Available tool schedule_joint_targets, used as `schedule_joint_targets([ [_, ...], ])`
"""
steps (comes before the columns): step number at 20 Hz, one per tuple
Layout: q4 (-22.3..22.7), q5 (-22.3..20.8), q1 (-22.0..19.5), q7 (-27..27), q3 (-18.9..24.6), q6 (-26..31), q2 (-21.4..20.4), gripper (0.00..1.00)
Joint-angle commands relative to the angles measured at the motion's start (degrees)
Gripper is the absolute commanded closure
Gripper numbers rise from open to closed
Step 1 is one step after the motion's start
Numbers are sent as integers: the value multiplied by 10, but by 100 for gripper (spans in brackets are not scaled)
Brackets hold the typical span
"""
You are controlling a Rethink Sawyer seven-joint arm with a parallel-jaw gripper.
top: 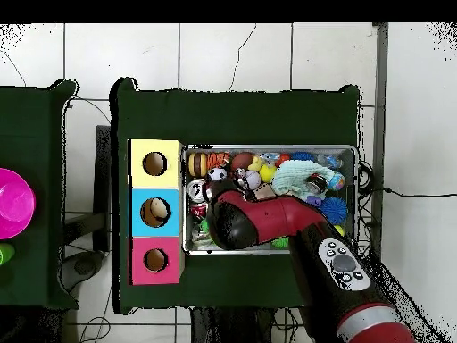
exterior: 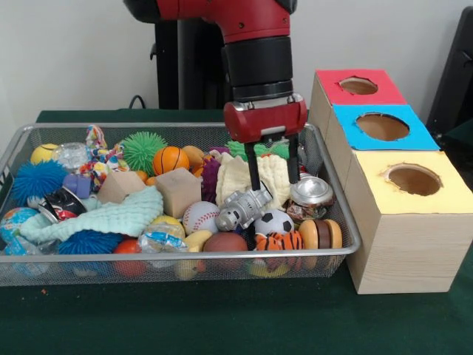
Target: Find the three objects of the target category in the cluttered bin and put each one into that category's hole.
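The red and black gripper [exterior: 275, 177] hangs with its dark fingers spread apart inside the wide silver wire-mesh bin [exterior: 334, 198], one seemingly touching a grey robot figure [exterior: 242, 208], while the orange tiger-striped squishy toy [exterior: 279, 241] lies just beside the front rim.

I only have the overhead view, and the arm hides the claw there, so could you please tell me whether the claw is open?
Observer: Yes, the claw is open and holds nothing.
Operator: What is beneath it?
Observer: One finger reaches down to a silver robot toy; the other hangs by a crushed can.
Operator: Is it touching the tiger-striped toy?
Observer: No. The tiger-striped toy lies apart from the claw, beside a soccer ball.
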Motion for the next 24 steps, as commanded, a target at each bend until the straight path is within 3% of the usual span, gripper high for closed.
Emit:
schedule_joint_targets([
  [1,-85,-39,25,17,8,-3,82,0],
  [9,-123,-48,36,11,-17,3,121,0],
  [16,-139,-64,72,16,-74,6,107,0],
  [24,-138,-77,80,23,-86,-2,93,0],
])
